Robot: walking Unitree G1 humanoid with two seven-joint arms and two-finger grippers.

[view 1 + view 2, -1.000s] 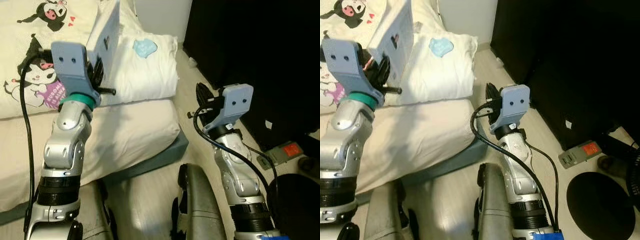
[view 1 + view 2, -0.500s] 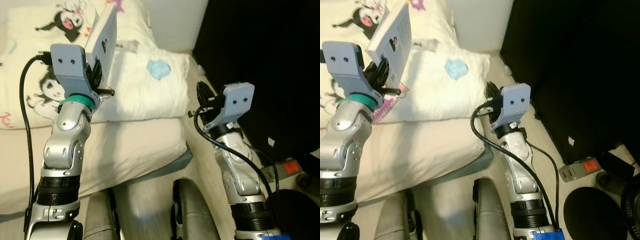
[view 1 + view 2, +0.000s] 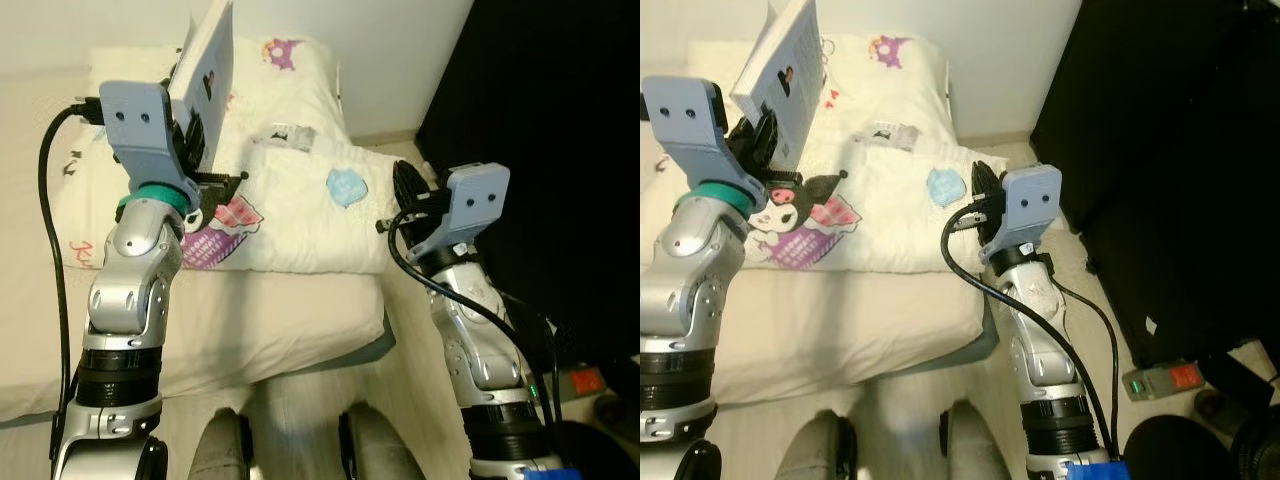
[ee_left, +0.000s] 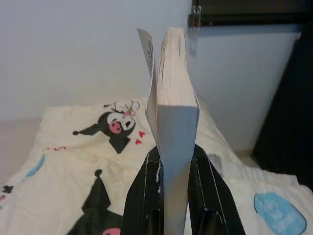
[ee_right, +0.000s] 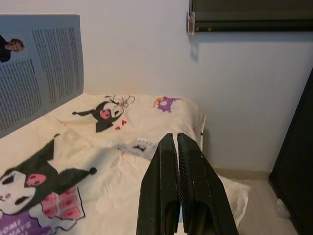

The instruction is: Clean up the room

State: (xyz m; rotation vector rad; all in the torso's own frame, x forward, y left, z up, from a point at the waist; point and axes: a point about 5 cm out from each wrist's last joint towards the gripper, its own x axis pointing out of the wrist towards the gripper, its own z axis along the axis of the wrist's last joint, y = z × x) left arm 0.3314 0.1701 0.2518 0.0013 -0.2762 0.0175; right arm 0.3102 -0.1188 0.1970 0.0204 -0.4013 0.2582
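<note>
1. Left tool is clamped on a thin book, one black finger on each side of its lower edge; the book stands upright, held raised above the bed, its back cover with printed text and a small portrait facing the right arm.
2. Seen along the left tool's fingers, the book shows its page edges, with one loose page or flap sticking out near the top.
3. Right tool is raised beside the bed's edge, holding nothing; its two black fingers are pressed together.
4. Below the book lies a cream duvet printed with a black-and-pink cartoon character; a pale blue patch sits on it near the right arm.
5. Pillow with the same cartoon prints lies at the head of the bed against a white wall; a small printed wrapper rests just below the pillow.
6. Dark furniture stands to the robot's right; a small grey device with a red label lies on the floor.
</note>
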